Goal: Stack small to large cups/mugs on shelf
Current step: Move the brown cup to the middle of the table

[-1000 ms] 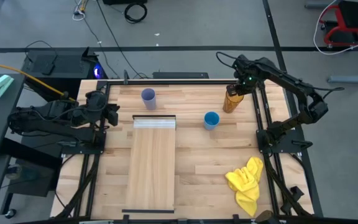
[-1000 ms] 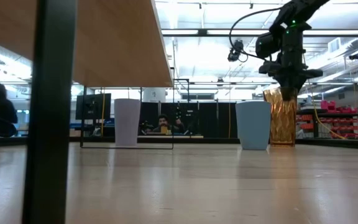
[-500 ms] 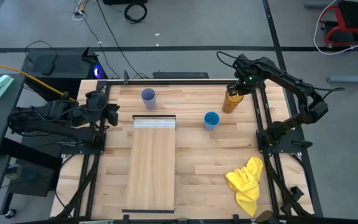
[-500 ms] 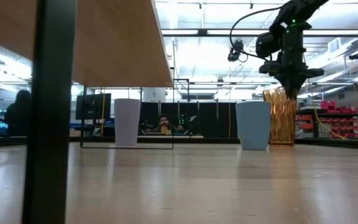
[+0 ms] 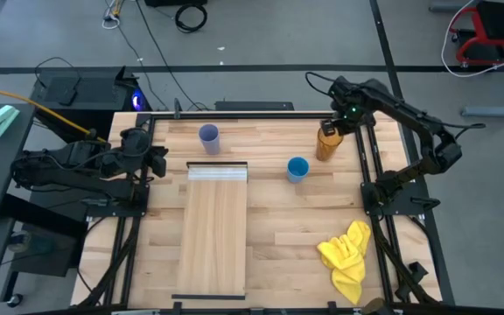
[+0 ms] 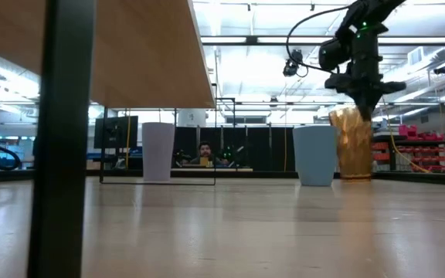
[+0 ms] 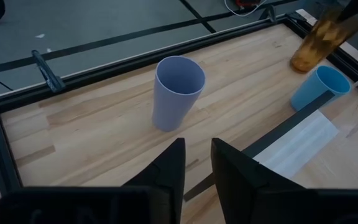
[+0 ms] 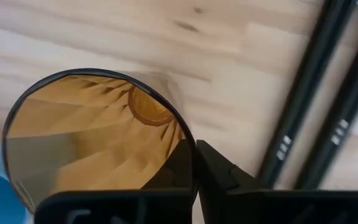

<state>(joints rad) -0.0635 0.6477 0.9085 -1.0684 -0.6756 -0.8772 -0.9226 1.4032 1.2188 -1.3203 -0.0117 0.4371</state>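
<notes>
With the right gripper pinched on the rim of the amber tumbler at the table's far right, a straight, slow lift seemed wisest; the left gripper waited, jaws narrowly parted.

A grey concrete floor crossed by dark lines is seen around the slatted pale wooden table top. Black cables are laid on it, and a red wheeled cart is parked nearby. Long ceiling strip lights are lit overhead.
</notes>
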